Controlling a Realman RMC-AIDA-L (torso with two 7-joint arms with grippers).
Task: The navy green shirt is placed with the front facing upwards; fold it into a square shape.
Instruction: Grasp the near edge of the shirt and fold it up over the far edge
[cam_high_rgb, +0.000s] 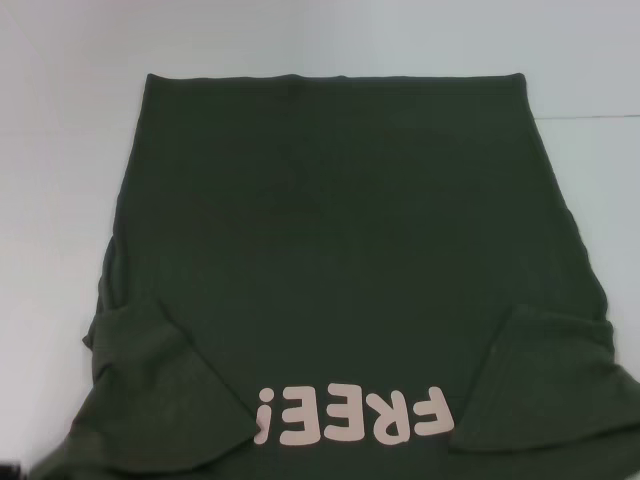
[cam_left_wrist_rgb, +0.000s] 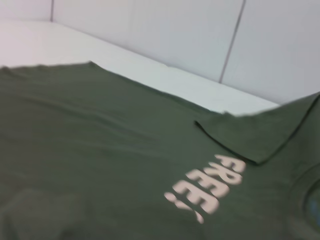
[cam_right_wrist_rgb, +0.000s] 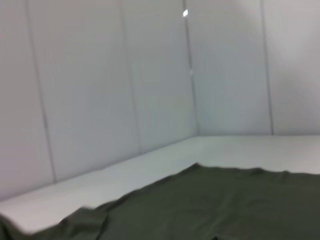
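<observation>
The navy green shirt (cam_high_rgb: 340, 250) lies on the white table, front up, its near end held up by both grippers, its hem at the far end and the pale pink "FREE!" lettering (cam_high_rgb: 352, 417) near the front edge of the head view. Both short sleeves are folded inward over the body, one at the left (cam_high_rgb: 165, 380) and one at the right (cam_high_rgb: 545, 375). The left wrist view shows the shirt (cam_left_wrist_rgb: 100, 150) with the lettering (cam_left_wrist_rgb: 207, 187) and a folded sleeve (cam_left_wrist_rgb: 255, 135). In the right wrist view the shirt (cam_right_wrist_rgb: 210, 205) spreads across the table. A bit of the left gripper shows at the bottom left corner of the head view.
The white table (cam_high_rgb: 60, 200) extends around the shirt on the left, right and far sides. White panelled walls (cam_right_wrist_rgb: 125, 90) close the table in behind it.
</observation>
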